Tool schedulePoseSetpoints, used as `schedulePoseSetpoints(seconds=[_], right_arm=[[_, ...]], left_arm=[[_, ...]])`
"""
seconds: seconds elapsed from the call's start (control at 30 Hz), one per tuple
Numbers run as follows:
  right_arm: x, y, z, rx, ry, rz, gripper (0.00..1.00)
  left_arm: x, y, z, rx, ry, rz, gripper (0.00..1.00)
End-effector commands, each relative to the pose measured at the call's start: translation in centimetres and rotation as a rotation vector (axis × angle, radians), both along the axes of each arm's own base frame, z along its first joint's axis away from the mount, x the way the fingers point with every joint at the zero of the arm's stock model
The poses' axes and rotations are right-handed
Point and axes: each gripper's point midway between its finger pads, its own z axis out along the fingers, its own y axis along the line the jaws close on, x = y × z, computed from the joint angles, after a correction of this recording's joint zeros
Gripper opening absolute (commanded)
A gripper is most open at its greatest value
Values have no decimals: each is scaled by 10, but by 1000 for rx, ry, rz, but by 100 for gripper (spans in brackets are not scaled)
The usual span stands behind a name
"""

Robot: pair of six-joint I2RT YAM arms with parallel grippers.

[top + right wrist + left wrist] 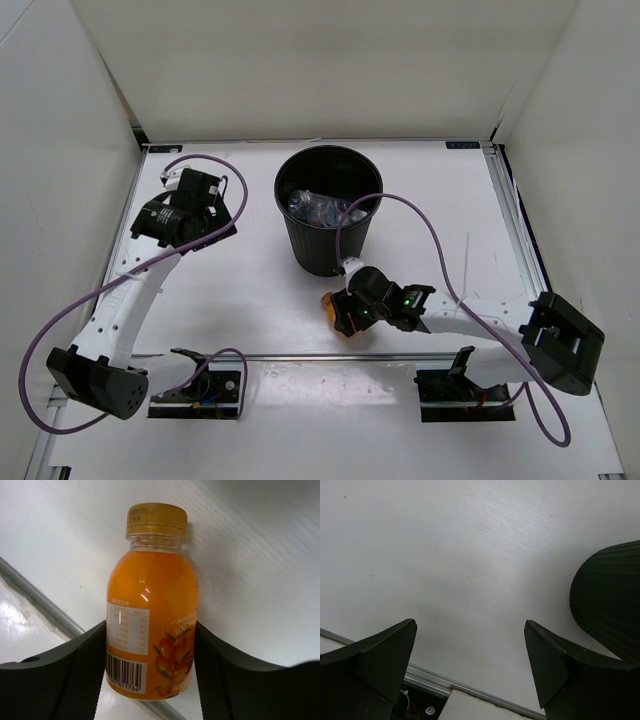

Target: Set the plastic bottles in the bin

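I had the right gripper (347, 316) clamped on the orange juice bottle (151, 605), just near of the black bin (322, 248), perhaps lifted. Next it needed carrying over the rim and releasing. The left gripper (470, 647) gaped empty.

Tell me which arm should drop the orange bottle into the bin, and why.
Right. The right gripper is clamped on the orange bottle close by the bin; the left gripper is open and empty, off to the bin's left.

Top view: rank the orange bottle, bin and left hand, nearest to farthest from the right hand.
1. The orange bottle, held in the right hand.
2. The bin, just beyond it.
3. The left hand, far left of the bin.
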Motion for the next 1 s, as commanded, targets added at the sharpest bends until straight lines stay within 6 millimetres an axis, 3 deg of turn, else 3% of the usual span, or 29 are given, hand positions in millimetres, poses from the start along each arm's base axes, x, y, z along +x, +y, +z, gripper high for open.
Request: schedulePoseSetpoints(seconds=[0.0, 0.07, 0.1, 0.17, 0.2, 0.23, 0.3, 0.33, 0.4, 0.43, 0.47, 0.53, 0.57, 0.6, 0.63, 0.7, 0.73, 0.77, 0.8, 0.83, 0.87, 0.9, 0.93, 0.97], right_arm=[[-15, -12, 9, -21, 54, 13, 60], [-25, -17, 22, -6, 84, 20, 55], [-27, -16, 41, 38, 80, 19, 52], [-42, -34, 52, 4, 129, 14, 47], [-50, -38, 77, 45, 138, 27, 41], [-51, -40, 93, 68, 125, 29, 38], [-52, -45, 136, 136, 80, 14, 37], [-43, -48, 177, 183, 17, -33, 39], [-29, -51, 221, 226, -78, -66, 43], [-19, -49, 233, 191, -131, -51, 44], [-5, -43, 283, 263, -225, -62, 44], [19, -39, 314, 233, -326, -79, 44], [35, -20, 313, 180, -339, -69, 44], [52, -19, 343, 201, -414, -83, 43], [71, -4, 332, 146, -402, -85, 42], [103, 0, 337, 148, -399, -130, 42], [121, 12, 339, 164, -387, -135, 43], [141, 8, 339, 178, -373, -162, 43], [144, 18, 340, 218, -332, -128, 46], [157, 25, 331, 219, -290, -152, 74], [161, 19, 340, 220, -276, -190, 89], [165, 15, 341, 211, -264, -226, 100], [165, 16, 339, 197, -240, -233, 100], [162, 2, 343, 166, -237, -289, 100]], left_arm=[[-11, 3, 7, -23, -31, 12, 100], [-11, 3, 6, -31, -40, 19, 100], [-11, 3, 7, -38, -60, 19, 100], [-13, -1, 3, -74, -83, 12, 100], [-12, 0, 7, -93, -118, 15, 100], [-14, 0, -3, -99, -108, 27, 100], [-15, 2, -11, -110, -103, 55, 100], [-19, 1, -17, -126, -92, 60, 100], [-22, 1, -23, -143, -82, 77, 100], [-22, 1, -25, -142, -81, 77, 100], [-24, 0, -31, -146, -65, 71, 100], [-24, 0, -31, -149, -73, 71, 100], [-24, -2, -31, -157, -70, 65, 100], [-22, -2, -30, -155, -80, 57, 100], [-22, -2, -30, -164, -77, 59, 100], [-19, -4, -25, -164, -91, 36, 100], [-19, -4, -25, -176, -87, 36, 100], [-14, -5, -17, -173, -101, 26, 100], [-16, -5, -16, -161, -88, 18, 100], [-13, -5, -12, -163, -93, 17, 100], [-12, -5, -9, -155, -101, 4, 100], [-11, -5, -4, -153, -112, -3, 100], [-13, -4, -5, -144, -102, -10, 100], [-12, -1, -5, -132, -106, 0, 100]])
